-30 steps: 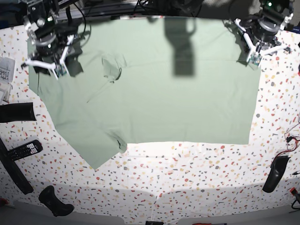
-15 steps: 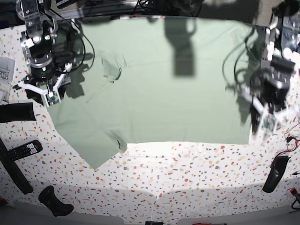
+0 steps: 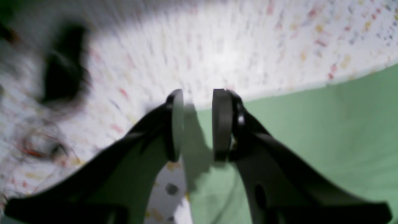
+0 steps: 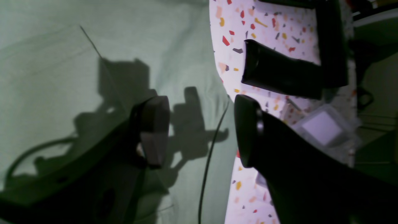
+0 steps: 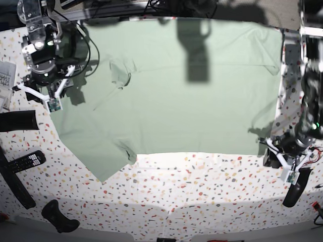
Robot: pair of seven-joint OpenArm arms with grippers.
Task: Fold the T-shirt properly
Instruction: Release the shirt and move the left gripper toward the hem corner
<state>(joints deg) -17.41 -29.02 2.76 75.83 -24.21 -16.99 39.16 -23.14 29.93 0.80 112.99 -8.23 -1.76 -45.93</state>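
The T-shirt (image 5: 192, 111) is lying spread over the table (image 5: 202, 186), filling the base view's upper middle. At lower right, the left claw (image 3: 197, 124) is hovering near its corner, slightly open and empty. At upper left, the right claw (image 4: 200, 130) is hanging above the fabric, wide open, holding nothing.

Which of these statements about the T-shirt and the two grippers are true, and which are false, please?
1. The T-shirt lies spread out. True.
2. The right gripper is shut. False: its fingers stand apart.
3. The left gripper is near a corner of the T-shirt. True.
4. The remote control lies on the T-shirt. False: it lies beside it, on the speckled tabletop.
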